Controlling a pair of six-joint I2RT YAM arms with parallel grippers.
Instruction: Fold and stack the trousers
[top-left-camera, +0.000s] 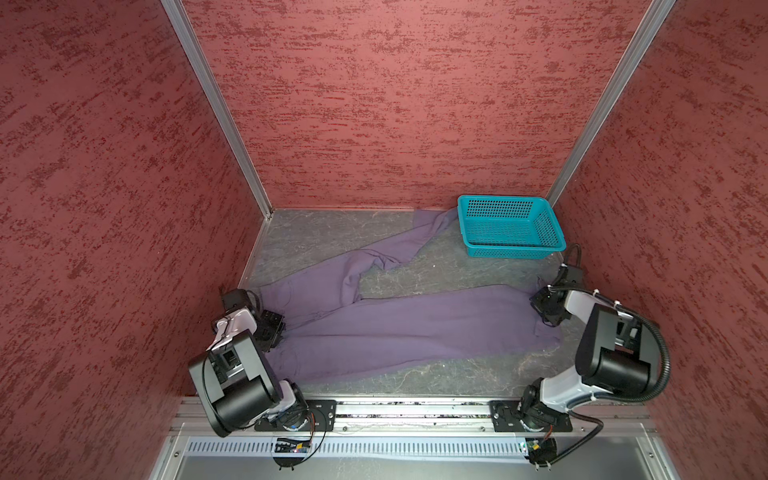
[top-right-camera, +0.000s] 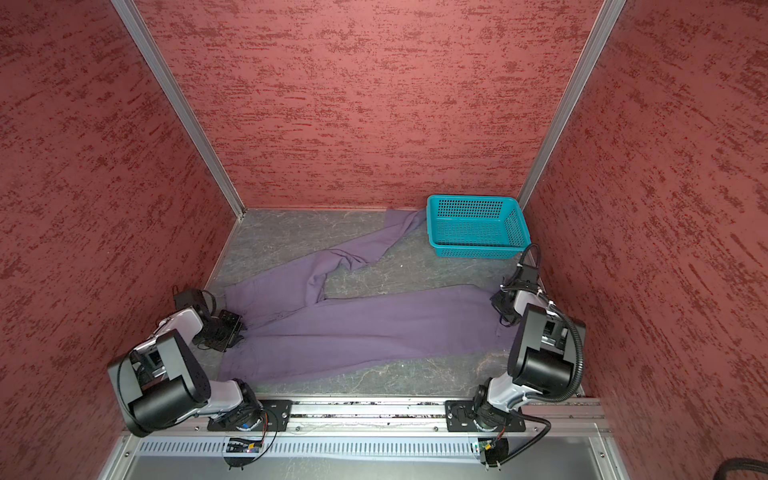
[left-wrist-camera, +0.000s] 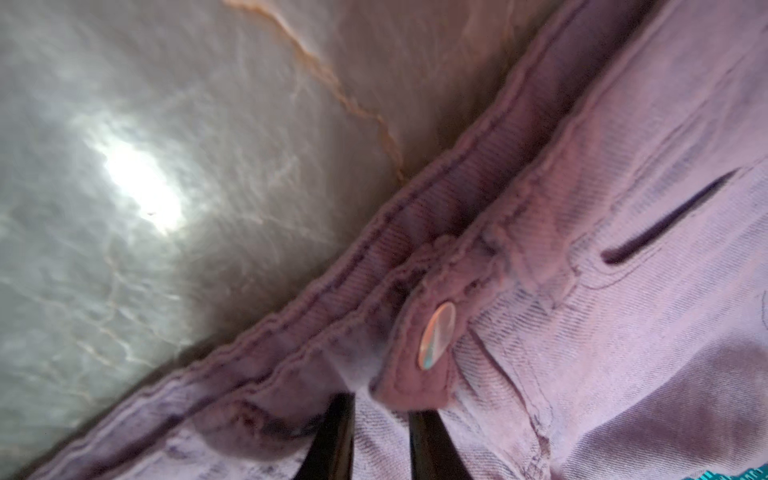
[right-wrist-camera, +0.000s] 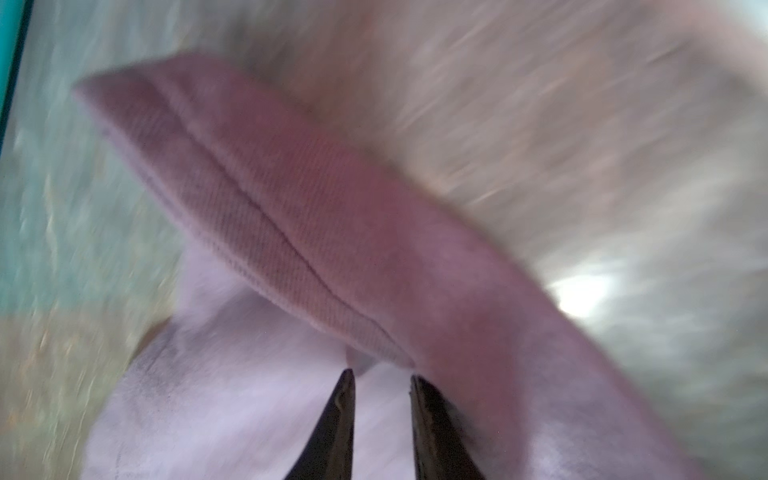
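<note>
The left hand (top-left-camera: 277, 328) is down on the waist end of the trousers (top-left-camera: 395, 328), the end lying farthest from the teal basket (top-left-camera: 509, 252). In its wrist view the fingers (left-wrist-camera: 338, 436) are drawn close but still part open over the lilac cloth, just under the button (left-wrist-camera: 436, 334) and the waistband (left-wrist-camera: 419, 195). I read that as a hand about to clamp the garment.

The trousers lie spread on the table (top-left-camera: 449, 270). One leg runs straight across, on the robot's side of the basket. The other leg kinks away and ends just beside the basket's wall.

The right hand (top-left-camera: 547, 316), near the basket on the robot's side, is nearly closed on the hem (right-wrist-camera: 291, 199) of the straight leg. The cloth there is raised and sharp against a blurred table, so it looks held.

Risks, as I judge them:
- The left fingers sit by the button flap and may catch only the top layer, so the underside would sag or pull free on lifting.
- The right bite on the hem looks shallow, so a quick pull could slip it.
- The kinked leg could drag against the basket and nudge it, or fold in crooked.
</note>
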